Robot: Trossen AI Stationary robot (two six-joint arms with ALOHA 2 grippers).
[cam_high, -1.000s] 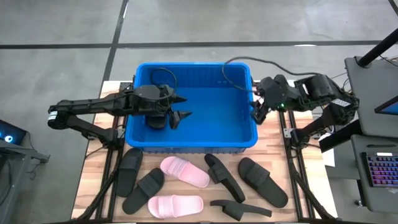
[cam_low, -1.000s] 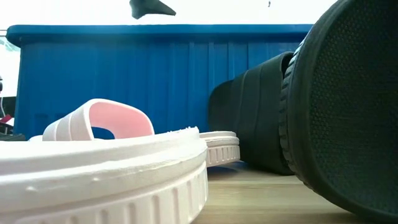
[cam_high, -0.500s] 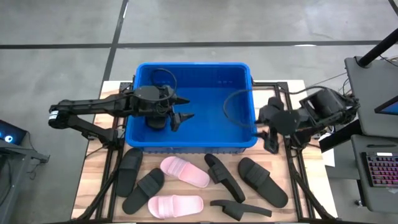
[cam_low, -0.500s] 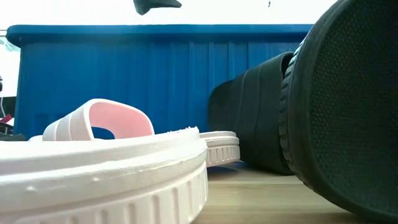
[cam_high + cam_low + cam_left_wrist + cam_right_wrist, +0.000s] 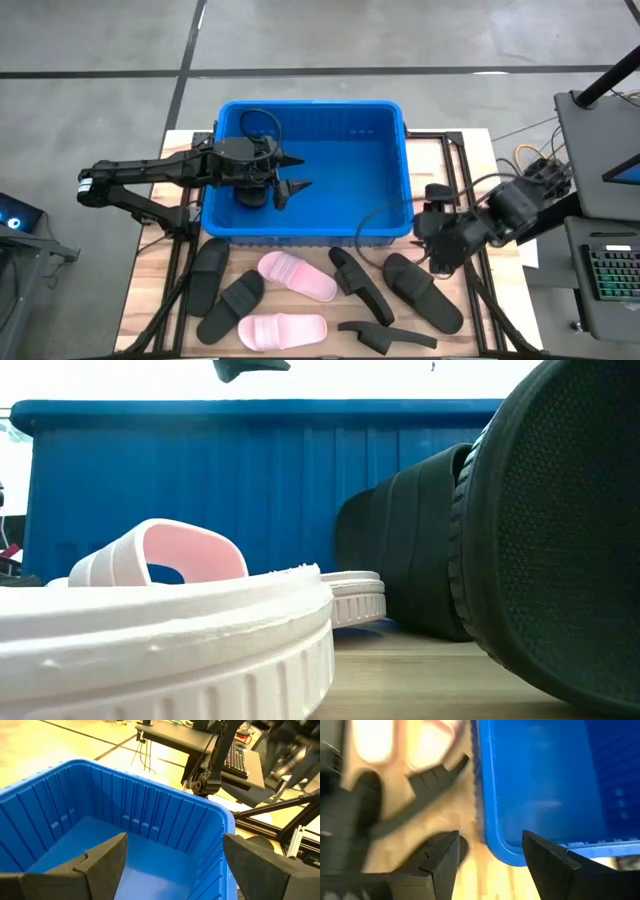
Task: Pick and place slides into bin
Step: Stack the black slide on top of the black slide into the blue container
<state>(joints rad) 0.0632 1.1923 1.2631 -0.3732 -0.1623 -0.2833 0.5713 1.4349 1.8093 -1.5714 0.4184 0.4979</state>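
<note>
Overhead view. The large bright blue gridded plastic bin (image 5: 315, 170) sat at 12 o'clock on the wooden counter (image 5: 150, 295), apparently empty; black and pale pink rubber slides (image 5: 330, 290) lay at 6 o'clock. Right tool (image 5: 437, 240), fingers apart and empty, hovered near a black slide (image 5: 422, 290); a descent straddling its strap would suit. Left tool (image 5: 296, 172) hung parted over the bin.

The large bright blue plastic bin (image 5: 312, 110) with ribbed, gridded walls sits upright at the far side of my wooden table, its floor bare. Just in front of it lie my open-toe slides: five black ones (image 5: 422, 290) and two pale pink ones (image 5: 297, 275), scattered in loose rows, none inside.
</note>
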